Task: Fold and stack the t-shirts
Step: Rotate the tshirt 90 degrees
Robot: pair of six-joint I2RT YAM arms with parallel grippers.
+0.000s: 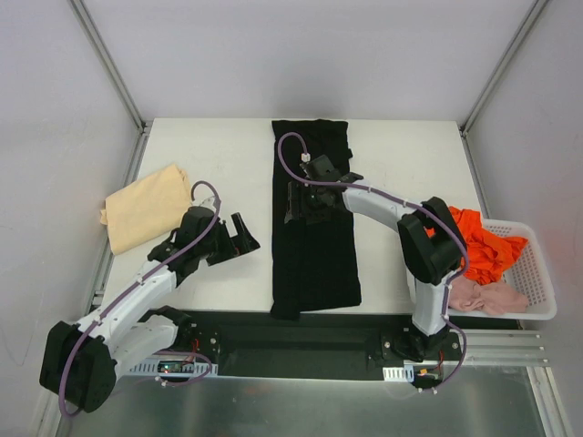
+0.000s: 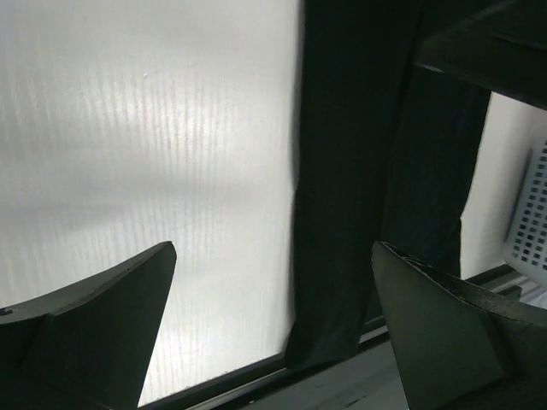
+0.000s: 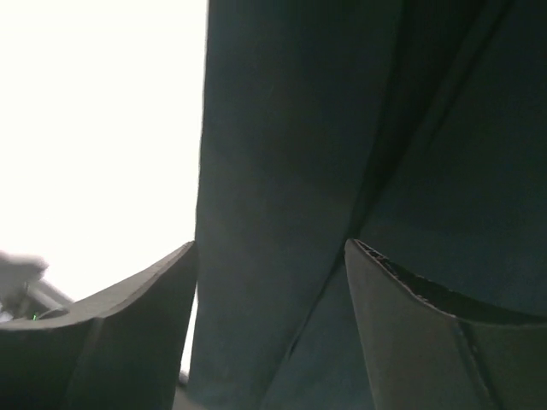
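The black t-shirt (image 1: pixel 314 246) lies folded into a long strip down the middle of the table. My right gripper (image 1: pixel 301 211) hovers over its left part, jaws open; in the right wrist view (image 3: pixel 269 329) the dark cloth (image 3: pixel 342 128) fills the space under the fingers. My left gripper (image 1: pixel 242 235) is open and empty above the bare table, left of the strip; the left wrist view (image 2: pixel 273 342) shows the shirt's near end (image 2: pixel 376 188) ahead. The tan t-shirt (image 1: pixel 146 208) lies folded at the far left. Orange (image 1: pixel 483 244) and pink (image 1: pixel 487 296) t-shirts sit crumpled in the basket.
A white mesh basket (image 1: pixel 539 273) stands at the table's right edge, also showing in the left wrist view (image 2: pixel 534 226). A black rail (image 1: pixel 301 332) runs along the near edge. Grey walls enclose the table on three sides.
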